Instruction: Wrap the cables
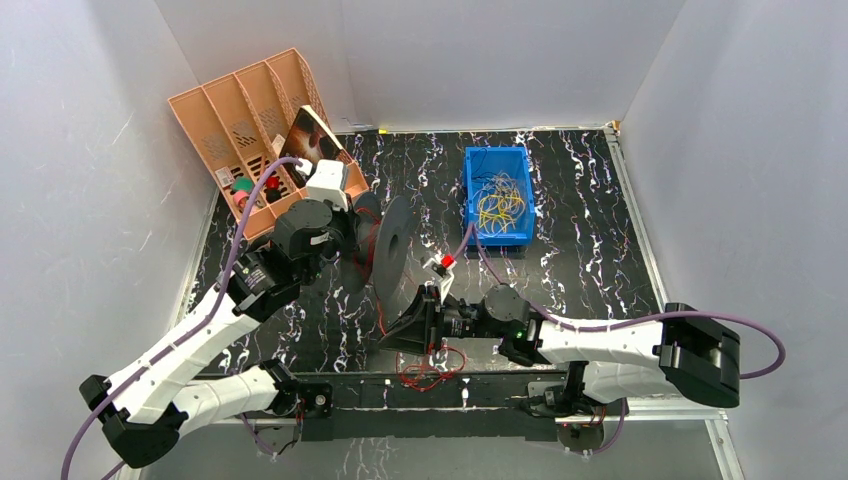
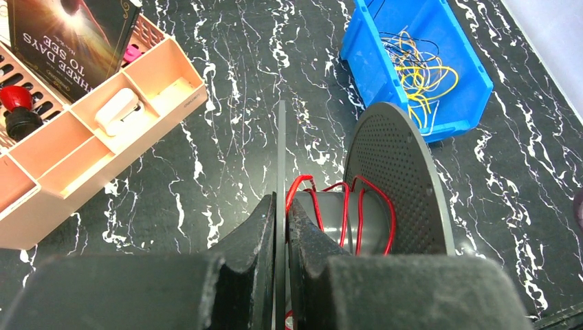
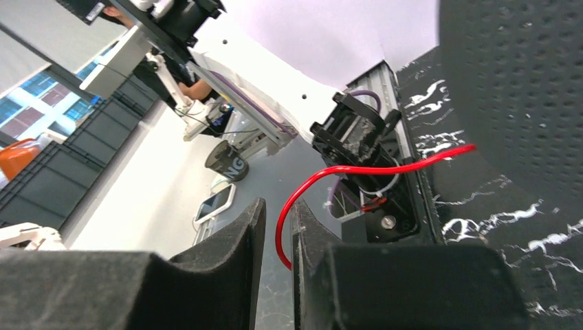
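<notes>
2 arms (image 1: 185,345) (image 1: 600,342), left jaws pinching 1 spool (image 2: 399,179), right jaws part open around 1 cable (image 3: 385,167)

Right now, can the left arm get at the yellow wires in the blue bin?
Probably not: the left gripper is shut on the spool, which also stands between it and the blue bin.

The cables (image 2: 344,213) were thin, glossy red strands. A few loose, unevenly spaced turns lay around the grey hub of the black spool (image 2: 402,172), between its two flanges. Their slack lay in a loose tangle at the near edge, about mid-width. One strand curved up between the parted fingers of the right gripper (image 3: 278,214).
</notes>
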Robot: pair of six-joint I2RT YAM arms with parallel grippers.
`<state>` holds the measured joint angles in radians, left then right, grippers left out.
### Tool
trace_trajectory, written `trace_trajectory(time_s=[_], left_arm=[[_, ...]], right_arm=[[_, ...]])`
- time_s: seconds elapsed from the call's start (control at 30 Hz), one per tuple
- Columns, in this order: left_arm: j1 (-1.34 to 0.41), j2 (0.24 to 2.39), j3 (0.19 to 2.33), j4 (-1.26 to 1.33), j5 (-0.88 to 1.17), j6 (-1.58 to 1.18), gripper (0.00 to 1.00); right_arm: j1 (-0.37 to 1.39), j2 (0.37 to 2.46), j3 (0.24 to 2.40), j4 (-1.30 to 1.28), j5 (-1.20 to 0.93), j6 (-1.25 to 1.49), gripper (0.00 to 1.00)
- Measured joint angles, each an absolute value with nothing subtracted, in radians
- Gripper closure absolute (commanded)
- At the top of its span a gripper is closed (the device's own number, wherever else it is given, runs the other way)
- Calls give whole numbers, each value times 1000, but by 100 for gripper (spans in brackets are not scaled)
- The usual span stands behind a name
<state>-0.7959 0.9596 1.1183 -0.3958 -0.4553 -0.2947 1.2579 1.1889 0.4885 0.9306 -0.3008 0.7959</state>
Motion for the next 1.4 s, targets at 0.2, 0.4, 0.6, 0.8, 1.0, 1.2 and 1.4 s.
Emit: trace_trajectory(time_s=[0.2, 0.4, 0.6, 0.8, 1.0, 1.2, 1.4], left_arm=[[-796, 960, 1118, -395, -465, -293, 100], [-796, 960, 1106, -390, -481, -287, 100], [-796, 962, 1103, -389, -495, -280, 100], [-796, 963, 1097, -389, -509, -274, 100], [-796, 973, 1087, -387, -523, -264, 100], [-796, 973, 1068, -382, -543, -256, 100], [-796, 971, 1053, -376, -537, -228, 100]], right_arm=[[1276, 1213, 517, 997, -313, 821, 67], [1289, 1252, 542, 1052, -318, 839, 68], [1292, 1254, 583, 1073, -318, 842, 70], [1292, 1254, 611, 1081, -318, 842, 73], [1292, 1230, 636, 1046, -316, 834, 77], [1291, 1155, 658, 960, -279, 786, 83], [1292, 1089, 726, 765, -184, 683, 95]])
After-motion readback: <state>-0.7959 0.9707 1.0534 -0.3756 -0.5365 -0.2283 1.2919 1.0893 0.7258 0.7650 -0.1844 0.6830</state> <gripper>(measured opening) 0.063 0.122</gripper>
